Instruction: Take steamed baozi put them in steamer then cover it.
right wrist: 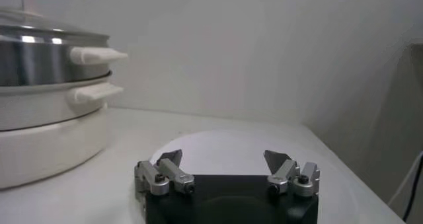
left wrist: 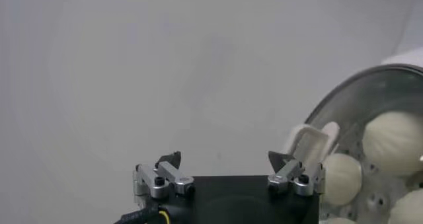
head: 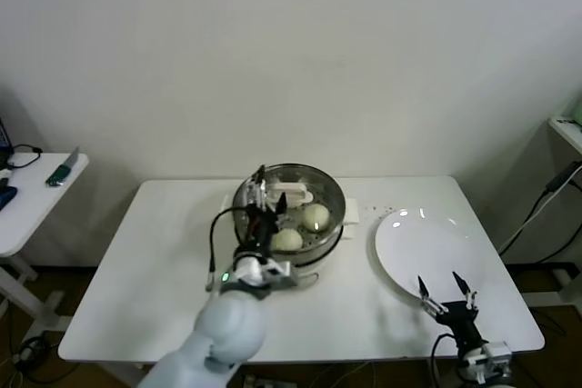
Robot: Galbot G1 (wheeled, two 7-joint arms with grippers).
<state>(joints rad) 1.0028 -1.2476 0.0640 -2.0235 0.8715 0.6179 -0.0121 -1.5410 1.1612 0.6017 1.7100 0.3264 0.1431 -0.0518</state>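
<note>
The steamer [head: 335,195] stands mid-table, a shiny steel basket on a white base [right wrist: 46,139]. The glass cover [head: 293,192] with its white handle [left wrist: 310,139] lies on it. Two steamed baozi [head: 316,216] [head: 287,240] show through the glass, and the left wrist view shows more of them [left wrist: 394,142]. My left gripper [head: 270,197] hovers over the steamer's front-left edge, open and holding nothing [left wrist: 225,159]. My right gripper [head: 438,281] stands open over the near edge of the white plate [head: 405,238], also holding nothing [right wrist: 225,156].
A small side table [head: 36,197] with a few items stands at far left. A shelf edge and cables [head: 555,184] are at far right. The white table's front edge [head: 300,352] runs just past my right gripper.
</note>
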